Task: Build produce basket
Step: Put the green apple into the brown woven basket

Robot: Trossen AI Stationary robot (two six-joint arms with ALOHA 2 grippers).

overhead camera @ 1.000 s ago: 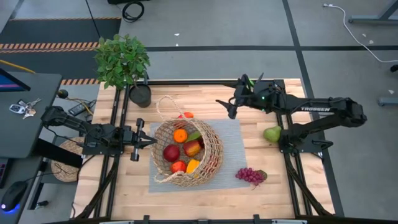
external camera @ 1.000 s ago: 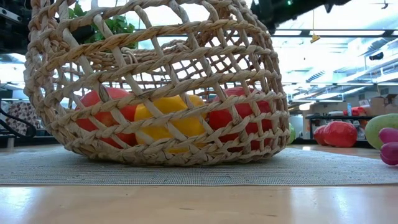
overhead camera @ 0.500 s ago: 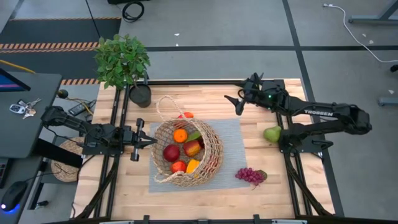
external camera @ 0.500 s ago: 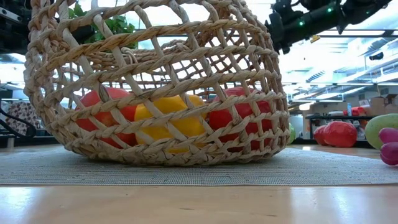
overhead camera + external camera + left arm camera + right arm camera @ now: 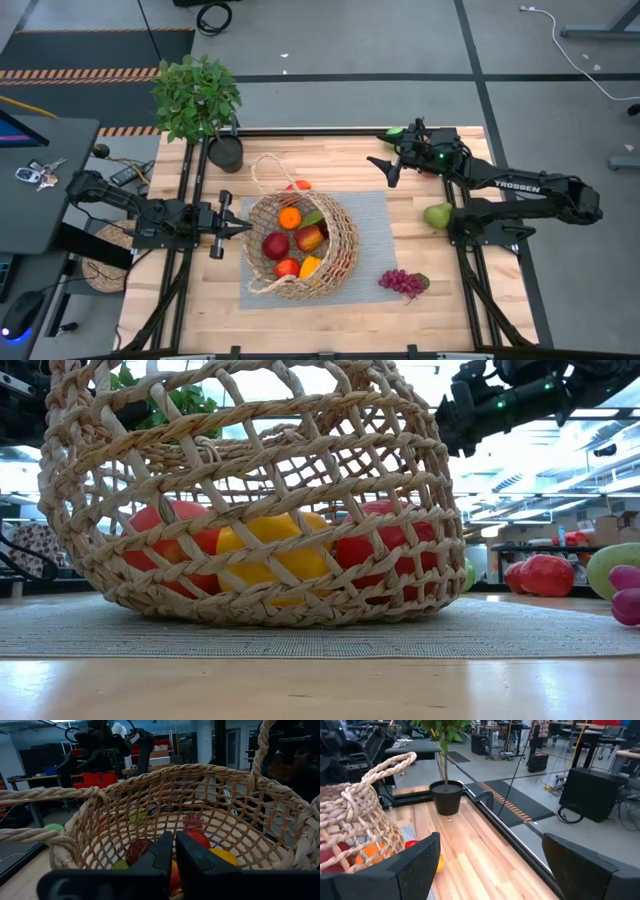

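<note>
Basket at bench centre holds most produce; pear at 3 o'clock and grapes at 4 remain out. Right tool, spread and empty, hovers at 1; left tool, pressed together, waits at the basket's 9 o'clock rim

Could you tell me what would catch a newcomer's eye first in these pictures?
Probably the basket, standing upright on the grey mat mid-table, with red, orange and yellow produce showing through its open weave. Next, the right gripper, open and empty, raised over the table's far side, and the pear and grapes outside the basket on the right. The left gripper is shut at the basket's left rim.
</note>
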